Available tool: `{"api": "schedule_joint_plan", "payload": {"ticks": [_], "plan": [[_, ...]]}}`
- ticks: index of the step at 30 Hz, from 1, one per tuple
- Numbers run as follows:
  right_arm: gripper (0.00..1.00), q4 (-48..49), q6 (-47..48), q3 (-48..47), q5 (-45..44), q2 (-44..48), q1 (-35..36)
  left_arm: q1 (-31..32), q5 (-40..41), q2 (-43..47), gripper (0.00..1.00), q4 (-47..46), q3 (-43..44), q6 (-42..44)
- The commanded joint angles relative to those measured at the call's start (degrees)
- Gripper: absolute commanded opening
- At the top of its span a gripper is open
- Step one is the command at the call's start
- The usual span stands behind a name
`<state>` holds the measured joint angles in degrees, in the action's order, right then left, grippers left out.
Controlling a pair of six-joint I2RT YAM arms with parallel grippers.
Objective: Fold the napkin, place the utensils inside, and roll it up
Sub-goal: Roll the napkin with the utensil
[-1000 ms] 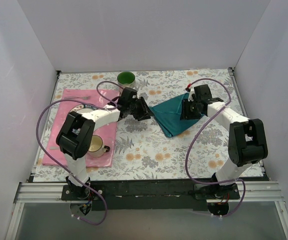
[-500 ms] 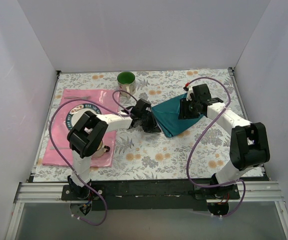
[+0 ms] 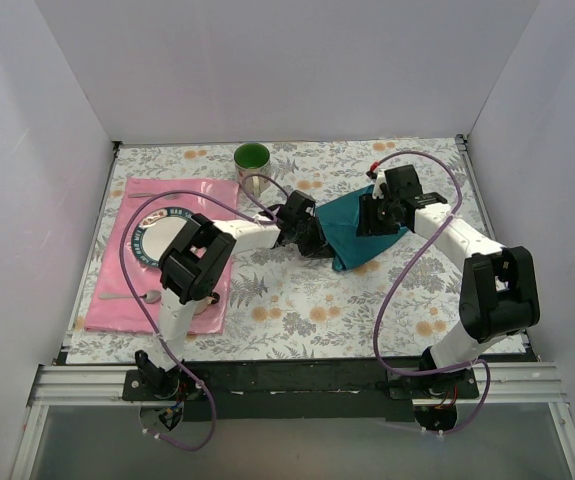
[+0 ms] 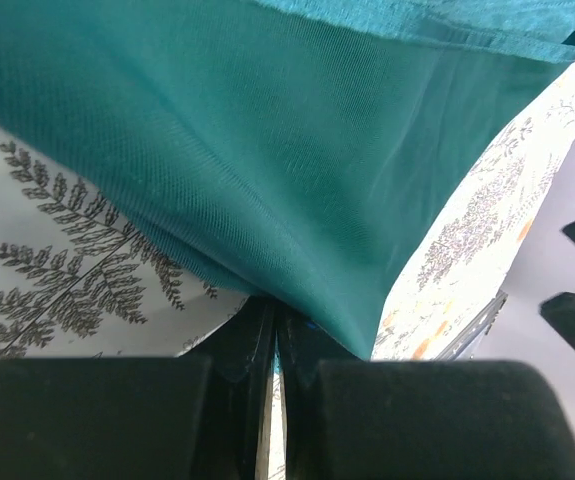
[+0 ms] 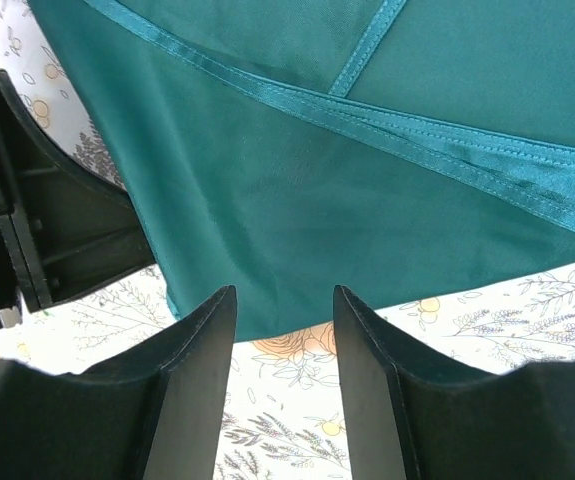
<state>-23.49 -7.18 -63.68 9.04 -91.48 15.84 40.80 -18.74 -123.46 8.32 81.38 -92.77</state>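
Our left gripper (image 4: 274,335) is clamped on a corner of the napkin (image 3: 352,222), the teal cloth spreading straight ahead of its fingers and off to their right above the flowered table (image 3: 297,300). Our right gripper (image 5: 282,305) hangs with jaws apart, grasping nothing, the hemmed folds just beyond its fingertips. The napkin lies between both hands, its long axis running from one toward the other; the left, already holding, seems best placed to draw the fold

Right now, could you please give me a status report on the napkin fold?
Left gripper shut on napkin edge. Right gripper open over napkin. Green cup apart, behind.
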Motion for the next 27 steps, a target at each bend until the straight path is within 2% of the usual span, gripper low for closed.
{"api": "schedule_joint_plan", "payload": {"ticks": [1, 3, 6, 7, 8, 11, 16, 20, 27], "plan": [[0.53, -0.86, 1.90, -4.08, 0.45, 0.61, 1.12, 0.16, 0.21, 2.78, 0.00, 1.88, -0.08, 1.19], [0.53, -1.65, 2.34, -4.78, 0.89, -0.36, 2.00, -0.01, -1.12, 4.19, 0.00, 2.49, -0.52, 1.63], [0.56, -1.91, 3.14, -5.14, 0.90, -0.72, 5.42, -0.36, -1.47, 7.78, 0.06, 2.84, -3.50, 2.94], [0.58, -2.18, 3.05, -5.14, 0.37, -0.89, 6.30, -0.71, -1.47, 8.66, 0.09, 3.63, -4.30, 3.64], [0.60, -2.18, 3.57, -5.23, -0.07, -1.24, 7.10, -1.76, -1.91, 9.63, 0.17, 3.64, -6.39, 3.82], [0.67, -2.35, 4.36, -5.57, -4.54, -2.55, 10.08, -5.01, -2.70, 13.67, 0.24, 3.55, -10.61, 4.09], [0.79, -0.16, 8.57, -6.28, -15.00, -5.01, 16.06, -10.20, -4.02, 20.18, 0.30, 2.14, -14.67, 4.26], [0.79, -2.61, 10.61, -9.79, -20.54, -10.98, 19.23, -13.10, -4.20, 20.98, 0.30, 2.76, -13.97, 4.18], [0.71, -2.18, 10.52, -6.99, -27.93, -11.00, 24.76, -14.96, -4.81, 16.86, 0.28, 1.53, -10.90, 0.32]]}}
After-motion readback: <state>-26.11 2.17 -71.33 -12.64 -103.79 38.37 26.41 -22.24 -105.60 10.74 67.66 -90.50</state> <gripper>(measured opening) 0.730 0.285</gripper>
